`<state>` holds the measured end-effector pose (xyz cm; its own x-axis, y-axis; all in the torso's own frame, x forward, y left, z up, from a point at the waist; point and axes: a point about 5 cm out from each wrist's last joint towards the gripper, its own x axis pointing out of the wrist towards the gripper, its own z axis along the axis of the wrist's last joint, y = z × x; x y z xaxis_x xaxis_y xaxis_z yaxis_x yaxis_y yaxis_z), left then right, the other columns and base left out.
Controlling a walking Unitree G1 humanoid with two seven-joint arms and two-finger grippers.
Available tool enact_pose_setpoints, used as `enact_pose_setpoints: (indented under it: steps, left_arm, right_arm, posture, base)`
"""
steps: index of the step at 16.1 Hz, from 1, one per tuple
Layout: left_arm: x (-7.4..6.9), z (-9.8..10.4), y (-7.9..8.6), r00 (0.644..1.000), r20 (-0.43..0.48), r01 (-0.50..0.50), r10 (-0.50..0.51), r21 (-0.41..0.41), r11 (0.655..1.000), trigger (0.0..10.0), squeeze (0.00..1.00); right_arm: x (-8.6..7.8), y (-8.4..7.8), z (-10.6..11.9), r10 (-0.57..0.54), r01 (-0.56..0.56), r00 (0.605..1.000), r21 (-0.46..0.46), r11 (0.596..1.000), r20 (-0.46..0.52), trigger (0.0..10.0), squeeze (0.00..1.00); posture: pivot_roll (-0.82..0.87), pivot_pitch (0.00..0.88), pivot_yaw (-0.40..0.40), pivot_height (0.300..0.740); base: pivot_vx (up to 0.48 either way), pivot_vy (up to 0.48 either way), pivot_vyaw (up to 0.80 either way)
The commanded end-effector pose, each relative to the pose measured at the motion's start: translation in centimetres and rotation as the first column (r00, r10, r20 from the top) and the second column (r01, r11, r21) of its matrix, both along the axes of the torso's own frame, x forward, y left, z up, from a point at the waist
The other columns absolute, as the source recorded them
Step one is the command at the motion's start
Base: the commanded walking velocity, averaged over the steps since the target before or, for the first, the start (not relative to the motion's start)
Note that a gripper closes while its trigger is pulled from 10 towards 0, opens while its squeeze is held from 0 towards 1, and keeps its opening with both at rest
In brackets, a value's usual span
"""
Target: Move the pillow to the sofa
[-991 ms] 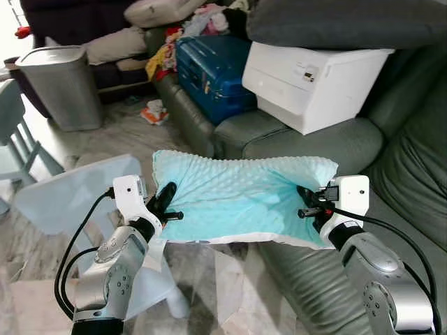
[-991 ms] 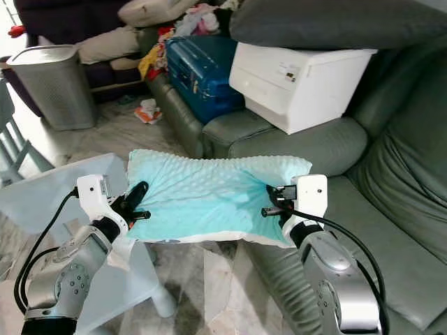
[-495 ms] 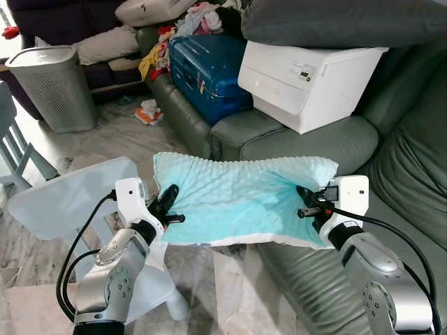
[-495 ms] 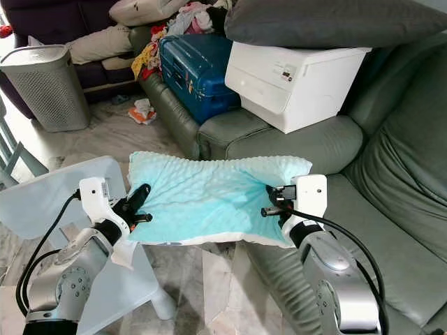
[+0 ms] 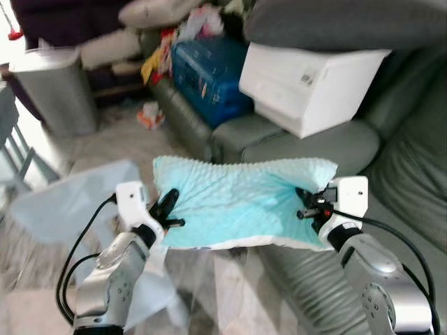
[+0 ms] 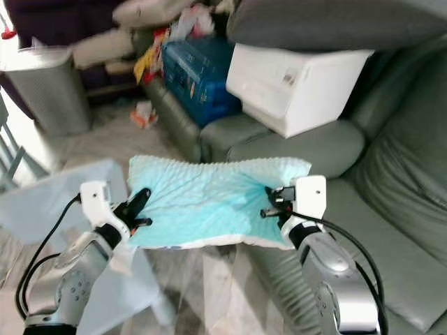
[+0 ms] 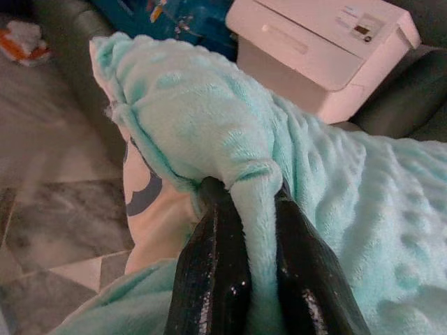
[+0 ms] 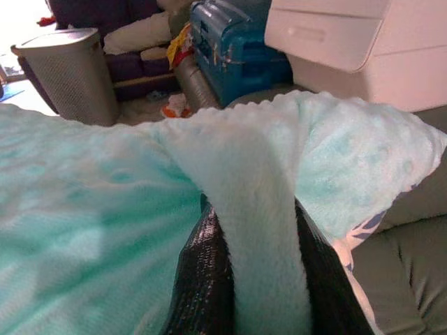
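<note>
— What are your grippers doing?

— My left gripper (image 7: 241,202) is pinching a fold of the mint pillow (image 5: 241,199) at its left end, both black fingers (image 7: 213,265) pressing the plush between them. My right gripper (image 8: 248,209) is clamping a fold at the opposite end in the same way. The pillow is hanging between my two arms, off any surface.

— Which way is it lying?

— Its long axis is running side to side across my front, dimpled mint face up, with a white patterned underside showing along the near edge. It is sagging slightly in the middle.

— Where is it relative to the sofa?

— Its right end is hovering over the near edge of the green sofa seat (image 5: 412,230), while its left end is hanging over the marble floor (image 5: 230,286), just beside a pale blue child's chair (image 5: 70,202).

— What room is there?

— The seat cushion to my right is lying open and bare. Ahead, the sofa arm (image 5: 307,143) is carrying a white box (image 5: 311,84) with a dark grey cushion (image 5: 349,21) on top, and a blue suitcase (image 5: 206,73) is standing just left of the box, so that side is crowded. A grey laundry basket (image 5: 52,87) is standing well apart on my far left. The head views are blurred.
</note>
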<state>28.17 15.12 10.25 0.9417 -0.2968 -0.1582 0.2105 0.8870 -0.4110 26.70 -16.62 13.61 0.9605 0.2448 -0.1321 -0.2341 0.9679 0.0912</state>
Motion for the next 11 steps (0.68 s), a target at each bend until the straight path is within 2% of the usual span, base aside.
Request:
enact_pose_setpoints:
  steps: [1,5,8,11]
  left_arm:
    - [0.08,0.55,-0.38,0.999,0.028,0.021,-0.022,0.009,1.000,10.0,0.00]
    - [0.05,0.46,-0.41,0.999,0.025,0.023,-0.023,0.010,1.000,10.0,0.00]
    - [0.04,0.36,-0.36,1.000,0.012,0.016,-0.016,0.000,1.000,10.0,0.00]
    - [0.01,0.30,-0.57,1.000,0.005,0.018,-0.018,-0.011,1.000,10.0,0.00]
  right_arm:
    - [0.07,-0.12,0.70,-0.001,0.001,1.000,-0.010,1.000,0.029,10.0,0.00]
    - [0.04,-0.14,0.68,-0.002,0.003,1.000,-0.009,1.000,0.029,10.0,0.00]
    - [0.01,-0.10,0.67,-0.002,0.002,1.000,-0.006,1.000,0.028,10.0,0.00]
    - [-0.01,-0.10,0.67,-0.002,0.003,1.000,-0.006,1.000,0.027,10.0,0.00]
  posture:
    - [-0.19,0.000,0.015,0.740]
    - [-0.19,0.000,0.015,0.740]
    - [-0.19,0.000,0.015,0.740]
    - [-0.19,0.000,0.016,0.740]
  base:
    - [0.281,0.000,-0.79]
    - [0.277,0.000,-0.79]
    - [0.084,0.000,-0.68]
    - [0.000,0.000,-0.31]
